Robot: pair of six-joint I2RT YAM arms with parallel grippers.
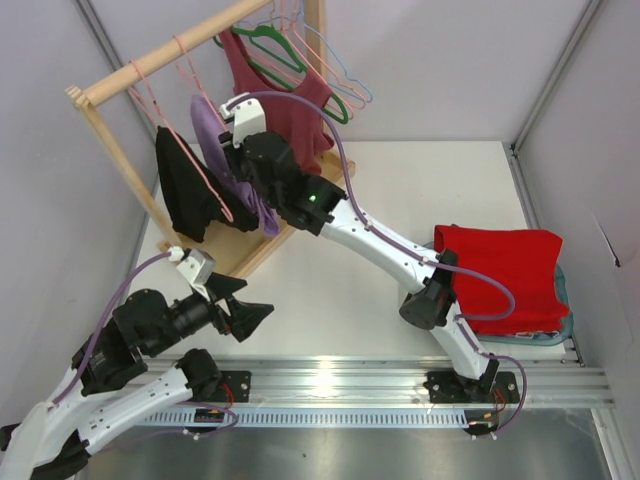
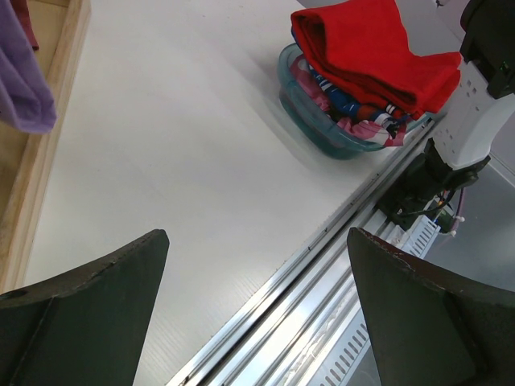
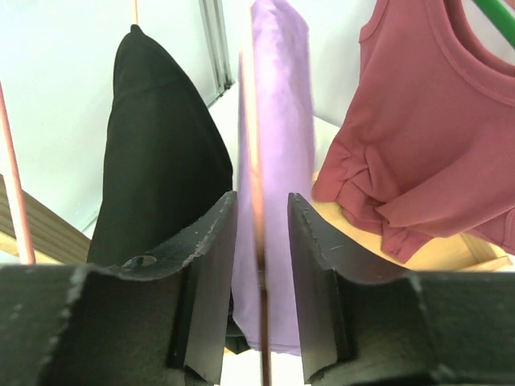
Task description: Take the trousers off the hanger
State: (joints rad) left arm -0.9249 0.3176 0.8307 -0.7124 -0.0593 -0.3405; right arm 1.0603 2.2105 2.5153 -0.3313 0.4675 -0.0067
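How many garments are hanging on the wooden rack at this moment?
3: a black garment at the left, the soft lilac trousers in the middle, and a maroon sleeveless top at the right. Others may be hidden behind the right arm.

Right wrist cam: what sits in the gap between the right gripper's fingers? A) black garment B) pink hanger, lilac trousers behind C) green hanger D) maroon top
B: the hanger runs down the gap of the right gripper, with the trousers behind it; the black garment is left and the maroon top is right.
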